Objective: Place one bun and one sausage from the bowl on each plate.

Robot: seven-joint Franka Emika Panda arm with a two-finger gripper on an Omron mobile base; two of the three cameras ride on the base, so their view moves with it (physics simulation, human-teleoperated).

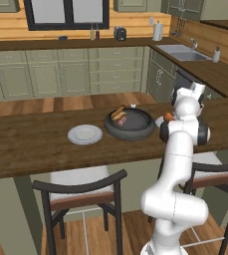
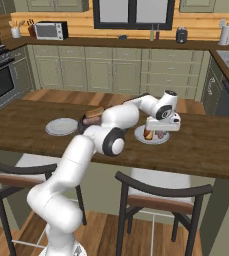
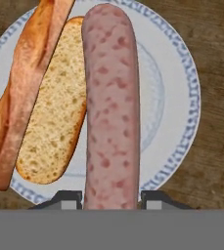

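Note:
My gripper [image 3: 111, 199] is shut on a pink speckled sausage [image 3: 111, 107], whose near end sits between the two dark fingertips [image 3: 67, 197]. It hangs over the right pale plate [image 3: 182, 97], where a split bun [image 3: 50, 107] lies at the left. From the right base camera the gripper [image 2: 155, 132] points down at this plate [image 2: 162, 141]. The dark bowl [image 1: 129, 124] stands mid-counter with another bun and sausage [image 1: 118, 115] inside. Left of the bowl lies the second plate [image 1: 84, 134], bare. My arm hides most of the bowl [image 2: 84, 122] in the right base view.
Everything stands on a long brown wooden counter [image 1: 31, 144]. Two dark-framed stools [image 1: 80, 187] stand along its near edge, beside my base. Behind the counter are green cabinets and a sink [image 1: 181, 52] at the far right.

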